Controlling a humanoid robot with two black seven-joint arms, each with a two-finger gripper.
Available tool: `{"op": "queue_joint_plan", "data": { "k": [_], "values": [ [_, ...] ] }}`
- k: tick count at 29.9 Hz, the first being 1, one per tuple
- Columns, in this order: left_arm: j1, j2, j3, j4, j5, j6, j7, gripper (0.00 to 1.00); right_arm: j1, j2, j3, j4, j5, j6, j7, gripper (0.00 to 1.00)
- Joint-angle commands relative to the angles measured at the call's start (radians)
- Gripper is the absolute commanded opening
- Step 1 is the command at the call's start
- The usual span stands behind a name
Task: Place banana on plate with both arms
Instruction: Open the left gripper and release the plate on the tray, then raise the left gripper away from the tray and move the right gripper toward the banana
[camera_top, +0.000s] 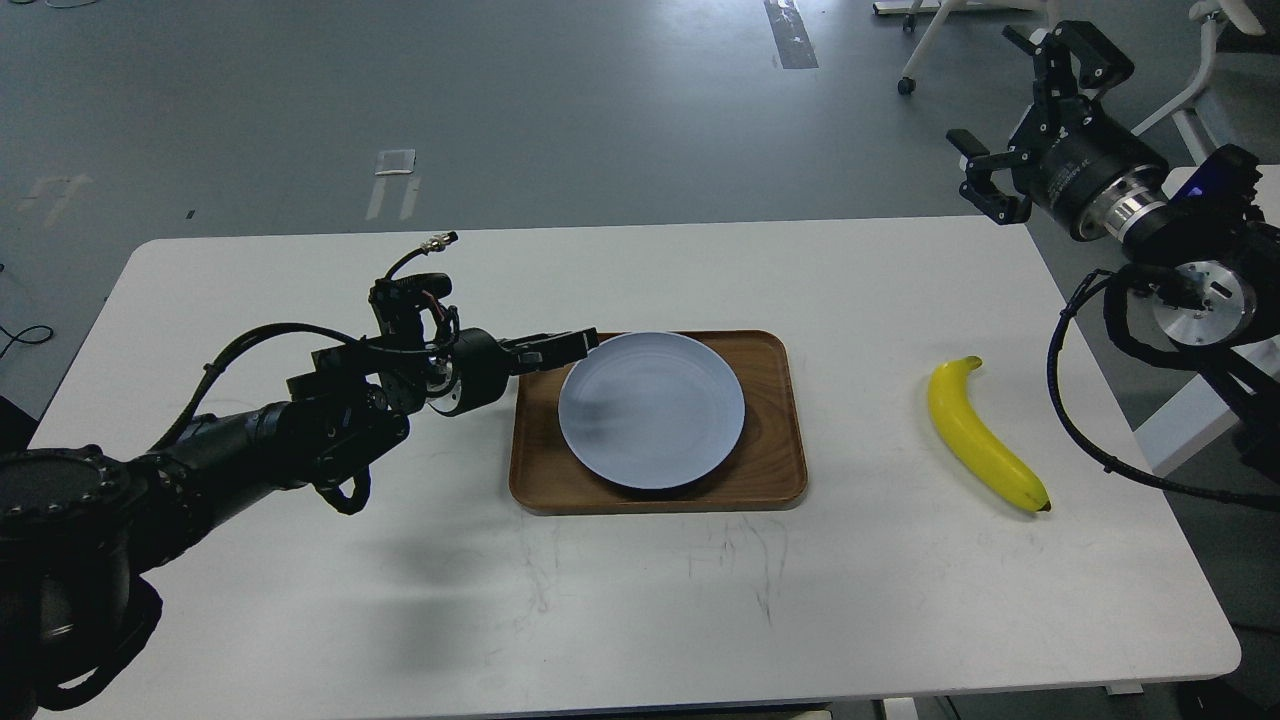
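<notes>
A: Banana (985, 433) lying on white table (300, 620), right of wooden tray (770, 470), apart from lavender plate (651, 410).

B: Left gripper (560, 347) stretched level to plate's left rim; jaw gap unreadable. Right gripper (1010, 120) raised beyond table's far right corner, fingers spread wide, empty.

The left gripper (568, 347) reaches forward, fingers indistinct; the right gripper (1005, 120) is raised, fingers spread wide.

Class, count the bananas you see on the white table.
1. The banana lies on the table, right of the tray holding the plate. None appear hidden.
</notes>
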Motion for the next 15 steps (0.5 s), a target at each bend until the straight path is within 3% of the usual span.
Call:
{"op": "queue_joint_plan", "data": {
  "k": [1, 5, 9, 15],
  "values": [
    [-0.069, 0.053, -0.001, -0.005, -0.196, -0.078, 0.000, 0.98, 0.003, -0.003, -0.005, 0.000, -0.001, 0.002, -0.001, 1.00],
    [-0.149, 0.109, -0.003, -0.042, -0.382, -0.178, 0.000, 0.98, 0.010, -0.014, -0.012, 0.001, -0.009, 0.002, 0.001, 1.00],
    [-0.223, 0.174, -0.044, -0.057, -0.554, -0.334, 0.000, 0.98, 0.018, -0.037, -0.020, 0.018, -0.040, 0.002, 0.001, 1.00],
    [-0.220, 0.221, -0.127, -0.051, -0.574, -0.334, 0.000, 0.98, 0.016, -0.043, -0.023, 0.055, -0.335, 0.000, 0.001, 1.00]
  ]
}}
